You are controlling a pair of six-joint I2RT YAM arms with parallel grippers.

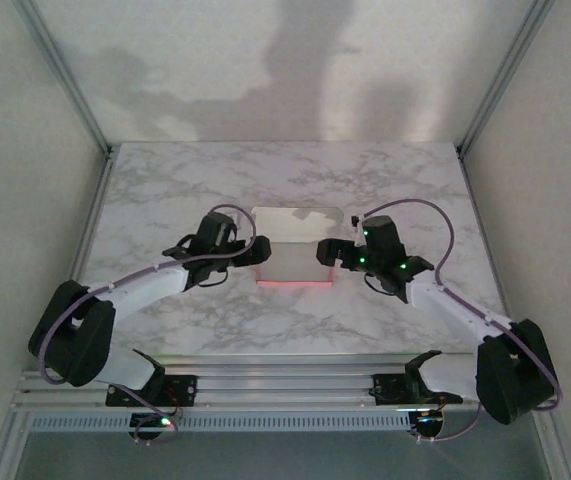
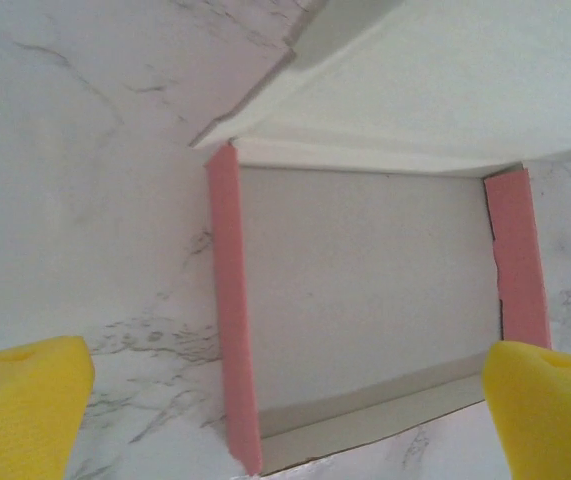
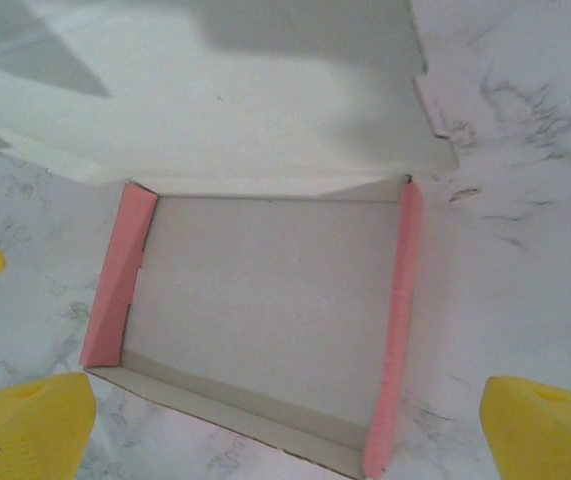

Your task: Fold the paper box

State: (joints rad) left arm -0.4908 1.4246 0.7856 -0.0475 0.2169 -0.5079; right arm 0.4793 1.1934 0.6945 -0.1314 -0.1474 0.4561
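Left arm (image 1: 135,290) comes in from the lower left of the top view. Left jaws are spread wide apart and hold nothing, poised just beside the left edge of the paper box (image 1: 293,252). In the left wrist view the yellow pads (image 2: 23,402) sit in the two bottom corners of the frame, well apart, with the box between and beyond them. No contact that I can tell.

Box sits mid-frame in the top view, on the marble tabletop (image 1: 165,190), between the two arms. It is part-formed: an open tray with the off-white floor (image 2: 365,290) facing up. Left pink wall (image 2: 231,320) stands along the left of the floor, and the right pink wall (image 2: 521,262) stands on the right side, shorter in frame. A low off-white near wall (image 2: 385,412) runs along the bottom edge, leaning, not fully upright by the look of it. Lid panel (image 2: 445,90) spreads off the far edge toward the top of the frame, open, off-white face showing. The right wrist view shows a notched edge on its right side.

Right arm (image 1: 465,310) enters from the lower right. Right jaws are also wide apart and empty, just beside the box's right edge.

Progress, my read: about midway. Done: side walls raised, tray shape there. Left to do: square up the near wall, bring the lid panel over the tray, and tuck its flaps so the pink outside shows. Both jaws look staged for the next fold, and neither has a grip.
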